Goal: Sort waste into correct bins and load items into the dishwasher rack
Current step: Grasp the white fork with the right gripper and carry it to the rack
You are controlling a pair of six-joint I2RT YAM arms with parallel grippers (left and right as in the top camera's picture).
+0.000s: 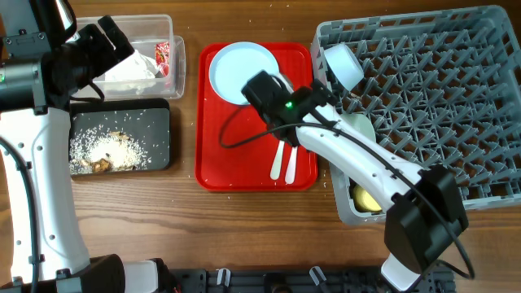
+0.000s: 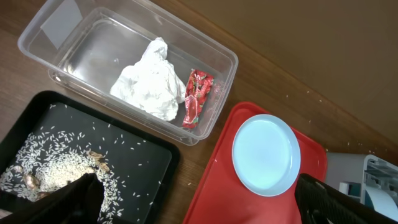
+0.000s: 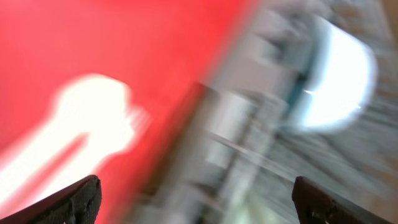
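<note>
The clear tub holds a crumpled white napkin and a red wrapper. The black tray holds rice with brown scraps. A pale blue plate, a white spoon and a fork lie on the red serving tray. The grey rack holds a pale blue bowl, a mint-green bowl and a yellow cup. My left gripper is open and empty above the tub. My right gripper is open and empty over the tray's right side.
The right wrist view is motion-blurred: a white utensil on red at the left, the rack and pale blue bowl at the right. Stray rice grains lie on the wooden table around the black tray.
</note>
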